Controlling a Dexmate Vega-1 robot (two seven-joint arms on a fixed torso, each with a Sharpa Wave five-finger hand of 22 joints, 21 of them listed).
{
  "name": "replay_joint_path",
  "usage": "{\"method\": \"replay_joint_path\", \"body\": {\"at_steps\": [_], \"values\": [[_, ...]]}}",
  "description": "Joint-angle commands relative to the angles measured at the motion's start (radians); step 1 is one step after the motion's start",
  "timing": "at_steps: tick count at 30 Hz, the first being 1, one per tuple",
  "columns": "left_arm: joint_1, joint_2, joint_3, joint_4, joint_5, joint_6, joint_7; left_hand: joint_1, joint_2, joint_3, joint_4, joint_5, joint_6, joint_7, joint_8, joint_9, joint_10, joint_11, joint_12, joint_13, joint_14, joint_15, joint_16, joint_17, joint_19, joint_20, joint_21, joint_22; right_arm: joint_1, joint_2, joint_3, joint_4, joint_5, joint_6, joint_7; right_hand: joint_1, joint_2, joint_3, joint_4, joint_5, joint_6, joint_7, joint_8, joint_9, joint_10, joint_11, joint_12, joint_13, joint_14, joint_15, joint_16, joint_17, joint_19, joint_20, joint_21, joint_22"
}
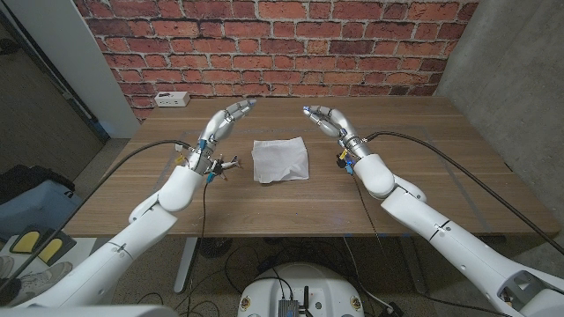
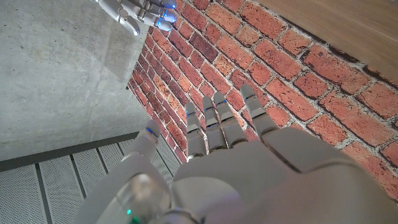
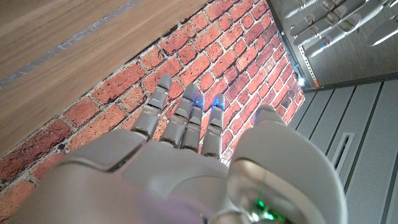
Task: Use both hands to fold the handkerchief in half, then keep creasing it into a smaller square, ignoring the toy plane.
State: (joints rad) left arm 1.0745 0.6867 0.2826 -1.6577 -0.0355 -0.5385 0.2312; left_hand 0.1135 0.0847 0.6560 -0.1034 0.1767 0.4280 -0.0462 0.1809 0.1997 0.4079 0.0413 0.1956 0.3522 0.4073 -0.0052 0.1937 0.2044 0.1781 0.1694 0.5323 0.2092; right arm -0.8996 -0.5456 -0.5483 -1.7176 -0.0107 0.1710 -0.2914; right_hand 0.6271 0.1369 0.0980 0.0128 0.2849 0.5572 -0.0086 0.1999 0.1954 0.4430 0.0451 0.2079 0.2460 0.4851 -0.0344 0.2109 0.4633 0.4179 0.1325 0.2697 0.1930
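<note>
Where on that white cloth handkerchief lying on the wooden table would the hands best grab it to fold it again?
Probably at its two near corners, one per hand. The white cloth handkerchief lies flat, already a rough square, between the open left hand and right hand, both raised beyond it. Each hand could come in from its own side, pinch a corner where the edge can lift, and carry it across.

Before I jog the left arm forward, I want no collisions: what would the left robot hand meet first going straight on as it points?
Probably the brick wall: the left robot hand points at it above the table, beyond the handkerchief. Depth is unclear.
</note>
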Motion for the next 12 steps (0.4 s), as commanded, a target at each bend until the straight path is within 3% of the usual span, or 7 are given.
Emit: {"method": "replay_joint_path", "body": {"at_steps": [1,7,12], "values": [[0.021,0.043,-0.023,0.039,-0.133,-0.042,-0.09,-0.007,0.0,0.004,-0.006,-0.001,-0.008,0.003,0.004,0.002,-0.01,0.003,-0.001,-0.001,-0.004,0.0,-0.001,0.001,-0.005,-0.005,-0.001,0.001,-0.069,0.048,0.055,0.021,0.082,0.117,-0.076,0.009,0.003,0.012,0.0,-0.005,0.012,0.003,0.007,-0.001,0.01,0.0,0.004,0.002,0.001,-0.003,0.0,0.001,0.002,0.006,-0.001,0.004],[0.053,0.067,-0.042,0.024,-0.159,-0.014,-0.102,-0.008,0.0,0.004,-0.005,-0.001,-0.013,0.001,0.003,0.001,-0.016,0.002,-0.002,-0.003,-0.007,0.0,-0.001,0.0,-0.006,-0.005,-0.001,0.001,-0.09,0.067,0.092,0.045,0.08,0.157,-0.134,0.01,0.002,0.015,-0.004,-0.01,0.02,0.01,0.01,-0.001,0.014,0.001,0.005,0.0,0.005,-0.001,0.002,-0.002,-0.001,0.002,-0.003,0.004],[0.053,0.081,-0.031,0.025,-0.184,0.012,-0.138,-0.009,0.001,0.005,-0.004,0.0,-0.021,0.001,0.002,0.0,-0.023,0.003,-0.003,-0.006,-0.011,0.002,-0.001,-0.002,-0.009,-0.005,-0.003,0.001,-0.121,0.075,0.115,0.029,0.013,0.182,-0.219,0.002,0.001,0.018,-0.005,-0.025,0.034,0.016,0.013,-0.001,0.022,0.006,0.006,-0.002,-0.009,0.007,-0.002,-0.007,-0.051,0.009,-0.024,0.003]]}}
